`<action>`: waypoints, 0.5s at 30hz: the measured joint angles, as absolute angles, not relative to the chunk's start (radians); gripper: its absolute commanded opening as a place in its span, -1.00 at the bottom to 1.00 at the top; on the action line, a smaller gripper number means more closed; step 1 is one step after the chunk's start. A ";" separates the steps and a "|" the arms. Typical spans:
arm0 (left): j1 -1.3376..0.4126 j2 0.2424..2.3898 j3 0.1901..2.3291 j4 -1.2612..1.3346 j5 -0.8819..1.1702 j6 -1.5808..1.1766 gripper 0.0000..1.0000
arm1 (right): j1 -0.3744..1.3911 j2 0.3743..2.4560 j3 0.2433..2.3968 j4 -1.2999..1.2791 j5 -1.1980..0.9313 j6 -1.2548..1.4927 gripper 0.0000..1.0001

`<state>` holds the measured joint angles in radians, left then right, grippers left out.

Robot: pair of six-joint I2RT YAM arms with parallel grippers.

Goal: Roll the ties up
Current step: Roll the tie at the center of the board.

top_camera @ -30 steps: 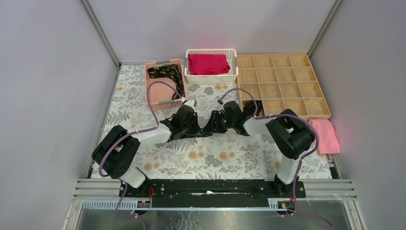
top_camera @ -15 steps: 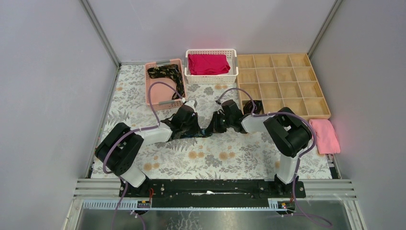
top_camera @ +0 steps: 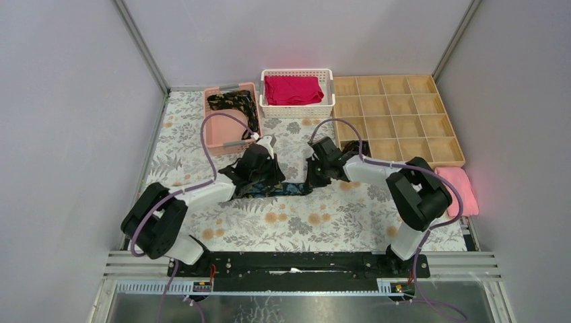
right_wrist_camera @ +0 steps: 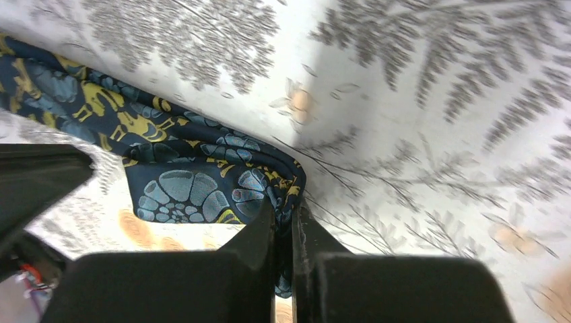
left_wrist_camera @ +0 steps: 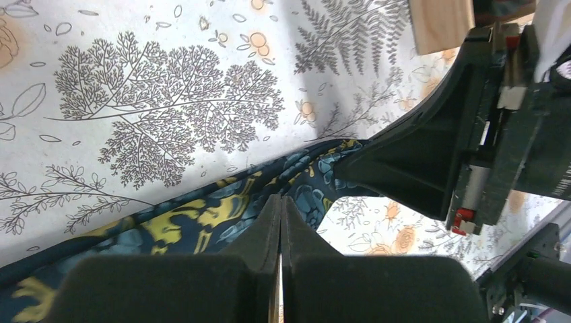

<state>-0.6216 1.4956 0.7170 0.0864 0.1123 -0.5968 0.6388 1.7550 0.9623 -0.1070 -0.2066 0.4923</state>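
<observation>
The tie (right_wrist_camera: 195,182) is stretched over the floral mat (left_wrist_camera: 168,101), its folded end pinched by the right gripper (right_wrist_camera: 284,222) and the left gripper (left_wrist_camera: 280,215) shut empty above it, so the roll should begin tight and straight.

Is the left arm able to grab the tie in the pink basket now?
Probably yes: the left gripper is shut but empty. The basket tie lies uncovered close behind, so once open it likely could.
</observation>
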 measured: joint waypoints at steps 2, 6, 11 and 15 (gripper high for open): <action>-0.622 1.467 0.717 0.080 0.115 -0.598 -0.98 | 0.639 1.734 0.966 -0.163 -0.165 0.466 -1.00; -0.622 1.448 0.717 0.067 0.117 -0.600 -0.98 | 0.639 1.686 0.968 -0.276 -0.084 0.422 -1.00; -0.630 1.452 0.717 0.055 0.122 -0.600 -0.98 | 0.639 1.643 1.006 -0.400 0.012 0.375 -1.00; -0.650 1.480 0.717 0.054 0.127 -0.601 -0.98 | 0.638 1.613 1.047 -0.470 0.072 0.337 -1.00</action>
<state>-0.6502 1.4803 0.7174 0.0540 0.1272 -0.6006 0.6384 1.6127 1.0470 -0.4702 0.0715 0.3370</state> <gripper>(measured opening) 0.011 0.059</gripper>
